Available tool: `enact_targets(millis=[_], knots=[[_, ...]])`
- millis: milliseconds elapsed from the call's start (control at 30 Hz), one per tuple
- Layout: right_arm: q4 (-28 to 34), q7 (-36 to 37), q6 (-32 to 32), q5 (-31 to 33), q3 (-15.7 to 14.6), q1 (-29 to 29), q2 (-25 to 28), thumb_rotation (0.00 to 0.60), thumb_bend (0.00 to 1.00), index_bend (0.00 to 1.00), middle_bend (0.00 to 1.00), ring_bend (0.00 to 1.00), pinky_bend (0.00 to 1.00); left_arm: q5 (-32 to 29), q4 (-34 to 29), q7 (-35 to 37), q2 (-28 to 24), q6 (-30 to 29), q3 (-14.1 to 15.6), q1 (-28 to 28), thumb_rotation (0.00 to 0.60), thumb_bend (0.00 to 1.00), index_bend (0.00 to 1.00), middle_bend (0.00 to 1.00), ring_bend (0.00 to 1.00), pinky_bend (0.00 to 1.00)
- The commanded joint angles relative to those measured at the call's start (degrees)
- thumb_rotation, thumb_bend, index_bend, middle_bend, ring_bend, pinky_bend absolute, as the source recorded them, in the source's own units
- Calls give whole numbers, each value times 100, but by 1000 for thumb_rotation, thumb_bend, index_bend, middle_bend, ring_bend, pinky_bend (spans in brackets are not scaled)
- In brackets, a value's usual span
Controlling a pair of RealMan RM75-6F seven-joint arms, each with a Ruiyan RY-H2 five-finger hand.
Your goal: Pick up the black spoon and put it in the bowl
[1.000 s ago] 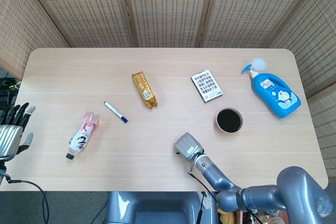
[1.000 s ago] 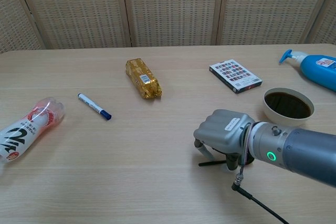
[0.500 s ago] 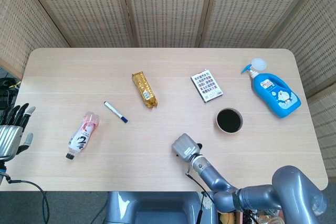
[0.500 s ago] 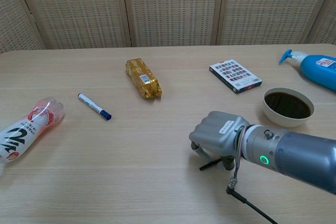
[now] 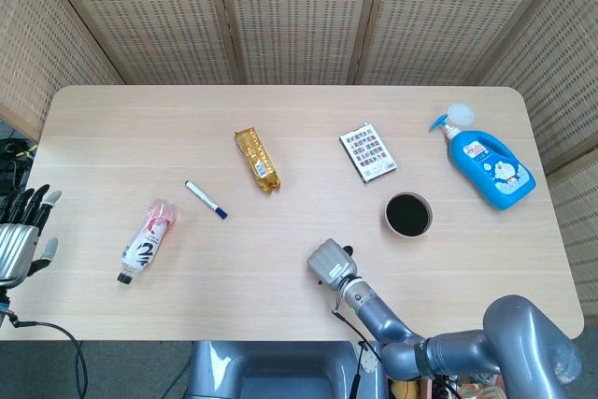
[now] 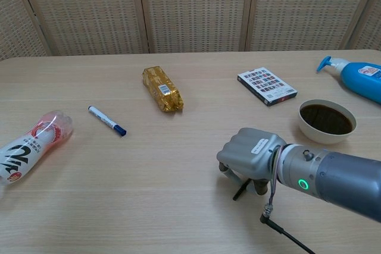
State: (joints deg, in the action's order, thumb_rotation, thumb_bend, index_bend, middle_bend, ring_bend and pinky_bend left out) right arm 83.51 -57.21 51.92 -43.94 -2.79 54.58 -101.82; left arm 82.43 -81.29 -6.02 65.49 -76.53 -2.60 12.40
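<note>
The black spoon point(image 6: 241, 190) shows only as a dark handle slanting down from under my right hand point(image 6: 250, 153), whose fingers are curled around it near the table's front edge. In the head view the right hand point(image 5: 327, 263) covers the spoon almost completely. The white bowl point(image 6: 324, 136) with a dark inside stands to the right of that hand and a little farther back; in the head view the bowl point(image 5: 388, 216) is up and right of the hand. My left hand point(image 5: 19, 231) hangs off the table's left edge, fingers spread, holding nothing.
A clear bottle point(image 5: 148, 241) with a red label lies at the left. A blue-capped marker point(image 5: 206, 200) and a gold snack bar point(image 5: 257, 160) lie mid-table. A card box point(image 5: 368, 152) and a blue lotion bottle point(image 5: 488, 161) sit behind the bowl.
The spoon handle under my right hand has swung from lying nearly flat to slanting steeply downward. The right hand shifted slightly left, then settled. The left hand stayed put.
</note>
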Motion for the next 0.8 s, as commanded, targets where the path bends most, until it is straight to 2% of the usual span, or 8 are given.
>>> enact_targets(millis=[33, 400, 800], knots=[[14, 27, -3, -15, -13, -6, 15, 600, 449, 582, 919, 957, 947, -5, -9, -4, -9, -16, -1, -12, 600, 476, 20, 36, 0, 0], [63, 200, -19, -108, -71, -58, 93, 600, 518, 599, 919, 958, 948, 16, -54, -21, -36, -66, -5, -30, 600, 475, 20, 36, 0, 0], [252, 679, -22, -378, 42, -146, 345, 600, 607, 627, 923, 963, 954, 25, -77, -48, -49, -61, -11, -21, 600, 475, 20, 36, 0, 0]])
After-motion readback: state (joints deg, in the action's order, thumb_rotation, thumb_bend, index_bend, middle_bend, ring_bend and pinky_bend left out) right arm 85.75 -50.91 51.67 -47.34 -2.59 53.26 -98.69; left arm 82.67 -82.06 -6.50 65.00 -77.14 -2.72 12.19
